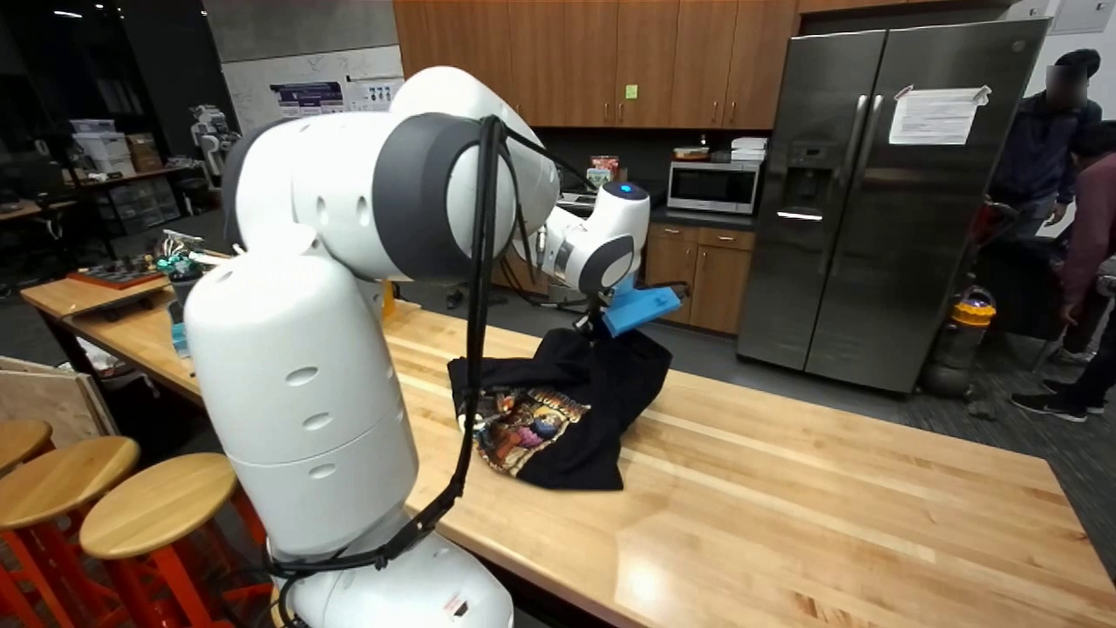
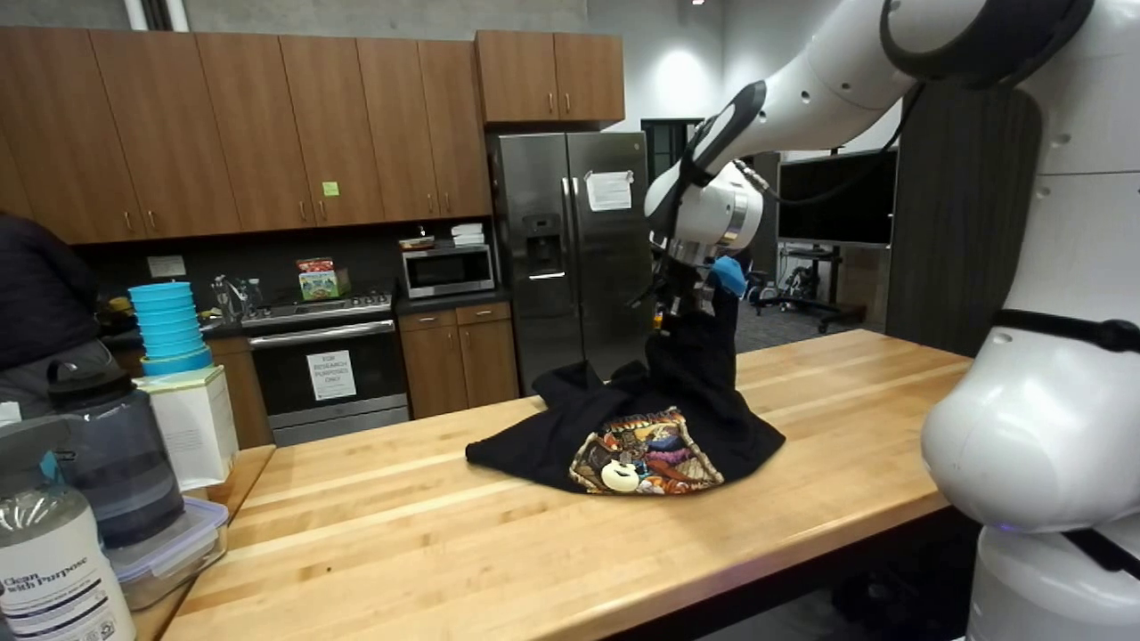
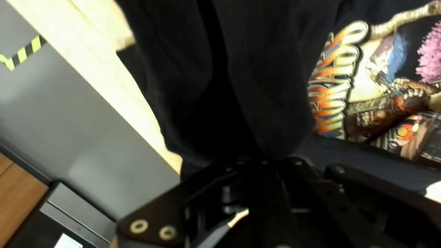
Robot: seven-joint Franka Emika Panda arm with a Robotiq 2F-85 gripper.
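A black shirt [image 1: 623, 410] with a colourful printed picture lies crumpled on the wooden table, and it shows in both exterior views [image 2: 552, 436]. One part of it is pulled up into a peak under my gripper [image 1: 595, 326], while the rest lies on the table. In an exterior view my gripper [image 2: 690, 307] points down at the top of this peak. In the wrist view the shirt [image 3: 268, 86] gathers into folds that run into my gripper [image 3: 258, 163]. The fingers are shut on the cloth; the fingertips are hidden in dark fabric. A blue piece [image 1: 641, 310] sits on the wrist.
The wooden table [image 1: 828, 488] carries the shirt. A stack of blue cups [image 2: 166, 320] on a white box [image 2: 191, 427], a dark water bottle [image 2: 116, 463], a lidded container [image 2: 174, 543] and a clear bottle [image 2: 58, 561] stand at one end. Stools [image 1: 161, 506] stand beside the table.
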